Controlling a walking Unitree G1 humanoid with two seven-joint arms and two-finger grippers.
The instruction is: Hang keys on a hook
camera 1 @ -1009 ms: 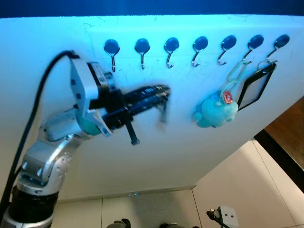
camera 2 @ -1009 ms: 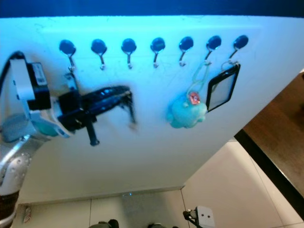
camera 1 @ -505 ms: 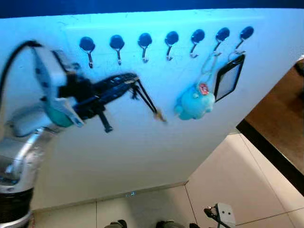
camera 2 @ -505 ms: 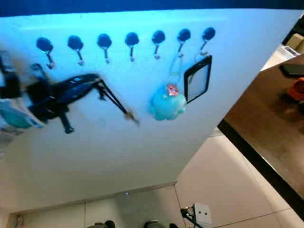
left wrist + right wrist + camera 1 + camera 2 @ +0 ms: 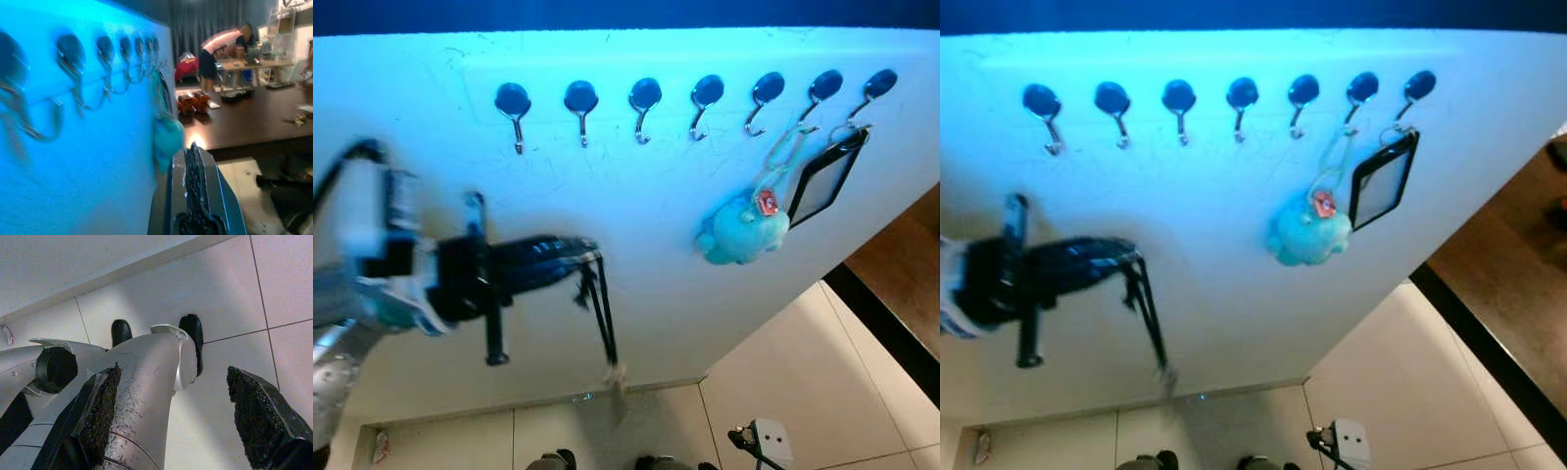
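Keys first, since that's the whole game: they're dangling on a black lanyard from your left gripper, jaws clamped together on the strap's top end. The key itself is a blurry little thing at the bottom, well below the fingers.

Biggest thing in front of you is the white wall panel, lit bluish, with a row of seven hooks across the top. The two at the right end are taken: a teal plush keychain hangs from one and a black card holder from the other. The other five look free, including the nearest ones, the far-left hook and the second hook.

Here's the relation that matters: the lanyard runs straight down, long axis vertical, and the whole thing sits below the hook row and a bit off the wall. So the free hooks are up from the jaws, roughly above them. My guess is you need to lift.

Right gripper is just hanging idle over the floor tiles, jaws apart, so left arm's your only real option.
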